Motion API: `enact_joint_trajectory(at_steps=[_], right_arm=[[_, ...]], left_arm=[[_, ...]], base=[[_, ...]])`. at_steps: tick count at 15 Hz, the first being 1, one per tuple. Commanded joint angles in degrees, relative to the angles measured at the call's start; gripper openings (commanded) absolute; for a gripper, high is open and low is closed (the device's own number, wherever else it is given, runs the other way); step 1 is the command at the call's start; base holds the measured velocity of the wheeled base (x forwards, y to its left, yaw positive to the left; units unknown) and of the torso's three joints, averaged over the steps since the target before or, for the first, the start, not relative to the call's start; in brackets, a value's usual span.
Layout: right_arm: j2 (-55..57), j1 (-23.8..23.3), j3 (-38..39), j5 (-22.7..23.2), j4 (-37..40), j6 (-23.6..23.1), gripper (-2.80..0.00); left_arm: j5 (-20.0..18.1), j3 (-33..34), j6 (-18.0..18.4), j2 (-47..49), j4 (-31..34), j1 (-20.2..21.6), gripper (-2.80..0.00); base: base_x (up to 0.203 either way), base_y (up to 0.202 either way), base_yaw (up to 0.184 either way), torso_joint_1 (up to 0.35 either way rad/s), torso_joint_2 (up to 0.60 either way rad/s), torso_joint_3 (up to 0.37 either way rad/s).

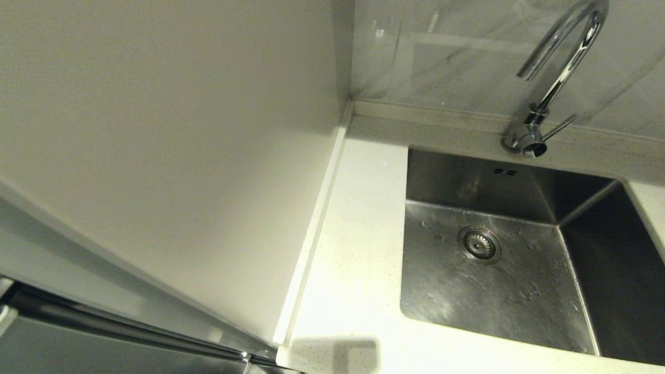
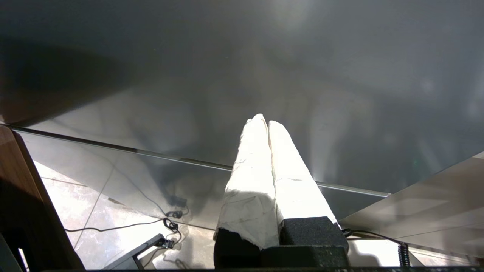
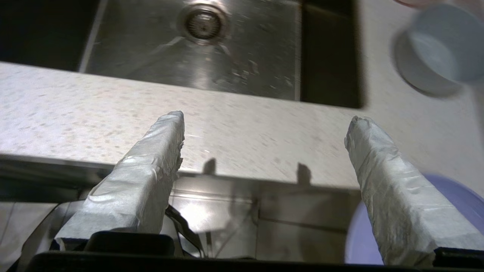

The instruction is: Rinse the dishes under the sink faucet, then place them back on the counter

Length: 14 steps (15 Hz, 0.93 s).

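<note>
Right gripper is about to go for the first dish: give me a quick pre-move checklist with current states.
1. Right gripper open: ok, fingers spread wide, nothing between them.
2. Dish within its view: ok, the lilac plate lies beside one finger; the blue-white bowl stands on the counter further off.
3. Sink free of dishes: ok, only the drain and droplets.
4. Faucet running: no, no stream visible.
5. Left gripper parked: ok, fingers shut, away from the counter.
6. Pink bowl located: not ok, not clearly visible.

My left gripper (image 2: 264,122) fingers pressed together, my right gripper (image 3: 264,121) fingers spread wide apart, both tape-wrapped
</note>
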Motion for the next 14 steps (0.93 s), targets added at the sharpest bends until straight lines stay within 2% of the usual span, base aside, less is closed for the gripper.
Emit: enact_joint_trajectory(at_steps=[1, 4, 8, 9, 11, 14], right_arm=[[0.02, 0.01, 8.51, 4.83, -10.28, -2.43, 0.00], [0.02, 0.01, 16.63, 5.96, -22.71, -4.74, 0.00], [0.03, 0.05, 18.35, 6.08, -27.02, -5.30, 0.00], [0.02, 0.04, 19.44, 7.36, -29.90, -5.83, 0.00], [0.02, 0.05, 22.57, 13.62, -35.34, -6.20, 0.00], [0.07, 0.09, 22.60, 13.21, -32.58, -4.49, 0.00]], left_arm=[[0.00, 0.18, -0.03, 0.00, -0.06, 0.01, -2.80], [0.00, 0.18, -0.03, 0.00, -0.08, 0.01, -2.80], [0.00, 0.18, -0.03, 0.00, -0.04, 0.01, -2.80], [0.00, 0.18, -0.03, 0.00, -0.09, 0.01, -2.80], [0.00, 0.18, -0.03, 0.00, 0.00, 0.01, -2.80], [0.00, 0.17, -0.03, 0.00, -0.01, 0.01, -2.80]], base=[[0.000, 0.000, 0.000, 0.000, 0.00, 0.000], [0.000, 0.000, 0.000, 0.000, 0.00, 0.000], [0.000, 0.000, 0.000, 0.000, 0.00, 0.000], [0.000, 0.000, 0.000, 0.000, 0.00, 0.000], [0.000, 0.000, 0.000, 0.000, 0.00, 0.000], [0.000, 0.000, 0.000, 0.000, 0.00, 0.000]])
